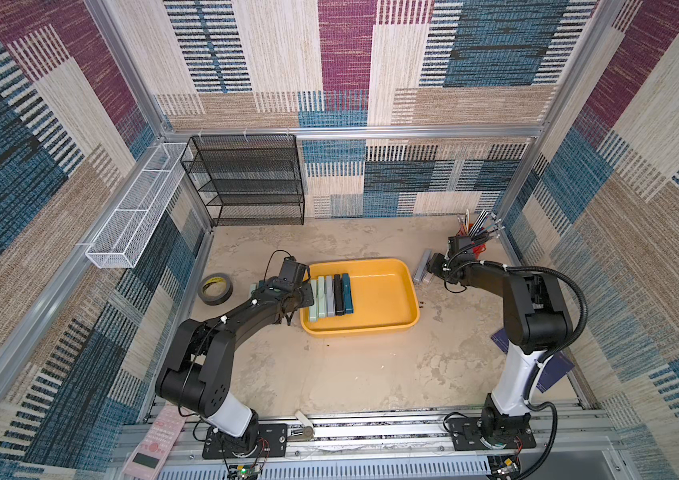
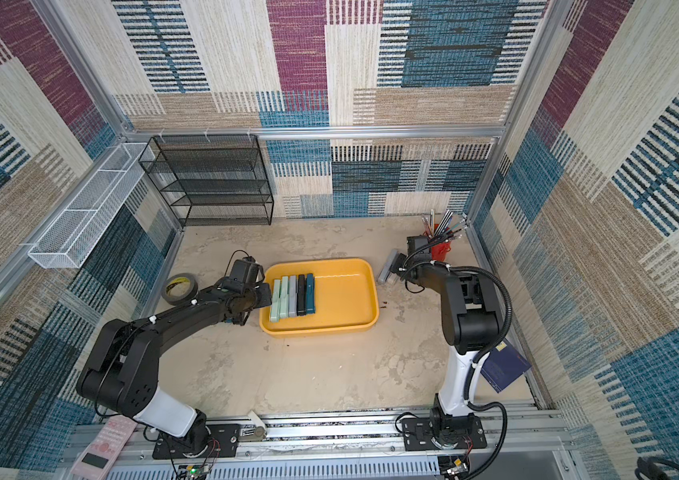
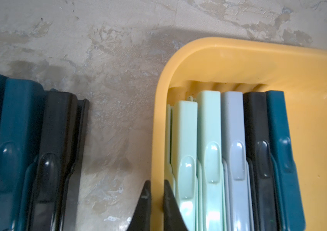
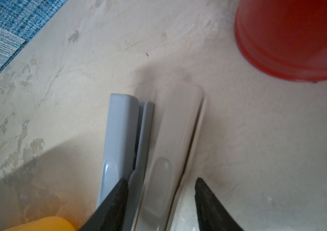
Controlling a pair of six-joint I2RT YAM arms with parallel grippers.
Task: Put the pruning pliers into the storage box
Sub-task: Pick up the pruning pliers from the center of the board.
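A top view shows a beige tabletop inside patterned walls. Near the middle of the frame lies the storage box, a shallow yellow-orange tray. Five pruning pliers are laid side by side against its left end, and the rest of its floor is bare.

In the left wrist view, the left gripper is seen at the bottom edge, pinched shut on the box's rim, one finger outside and one inside. At the left of that frame, more teal and black pliers are seen lying on the table, outside the box.

In the right wrist view, a grey plier and a cream plier lie touching along their length at centre frame. A red cup fills the upper right corner. The right gripper is seen at the bottom, its jaws apart and straddling the cream plier. One fingertip overlaps the grey plier's edge, and a gap is left beside the other.

The step in hand is judged to be the grasp of the cream plier while the box is steadied. The jaws are next to be closed on the cream plier alone, without the grey one being caught. A lift and a carry to the box's bare floor are then called for.
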